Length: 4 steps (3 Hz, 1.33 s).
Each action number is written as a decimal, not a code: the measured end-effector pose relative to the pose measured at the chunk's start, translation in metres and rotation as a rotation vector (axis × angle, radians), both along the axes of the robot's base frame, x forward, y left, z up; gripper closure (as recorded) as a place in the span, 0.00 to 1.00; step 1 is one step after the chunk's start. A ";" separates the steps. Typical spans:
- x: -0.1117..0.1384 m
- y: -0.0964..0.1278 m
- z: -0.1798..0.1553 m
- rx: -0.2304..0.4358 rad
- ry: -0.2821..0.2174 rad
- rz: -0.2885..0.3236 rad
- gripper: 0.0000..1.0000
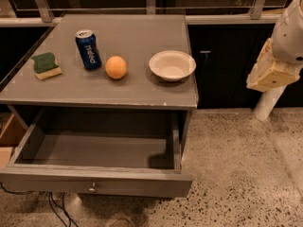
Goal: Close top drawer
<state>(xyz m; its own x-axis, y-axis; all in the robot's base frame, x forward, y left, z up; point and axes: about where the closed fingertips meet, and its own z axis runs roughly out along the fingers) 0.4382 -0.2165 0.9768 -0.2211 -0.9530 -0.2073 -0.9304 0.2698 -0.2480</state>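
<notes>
The top drawer [94, 182] is a wide shallow grey drawer. It stands pulled far out of the grey cabinet [118, 96], and its inside shows nothing in it. A small round metal knob [93, 188] sits in the middle of its flat front panel. My gripper [271, 74] is the cream-coloured end of the arm at the right edge. It hangs above the floor, well to the right of the cabinet and apart from the drawer.
On the cabinet top stand a green-and-yellow sponge [45, 65], a blue can [88, 49], an orange [116, 67] and a white bowl [172, 65]. Dark cupboards [222, 65] line the back. Cables [57, 209] lie under the drawer. A wooden box [8, 136] is at the left.
</notes>
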 end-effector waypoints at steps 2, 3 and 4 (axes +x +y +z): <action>-0.023 0.007 -0.008 -0.003 0.014 -0.005 1.00; -0.056 0.023 -0.022 -0.007 0.039 -0.010 1.00; -0.087 0.040 -0.045 0.014 0.107 0.008 1.00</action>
<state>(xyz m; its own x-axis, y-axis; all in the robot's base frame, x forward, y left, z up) 0.3511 -0.1765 0.9322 -0.2348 -0.9521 -0.1960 -0.9536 0.2648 -0.1434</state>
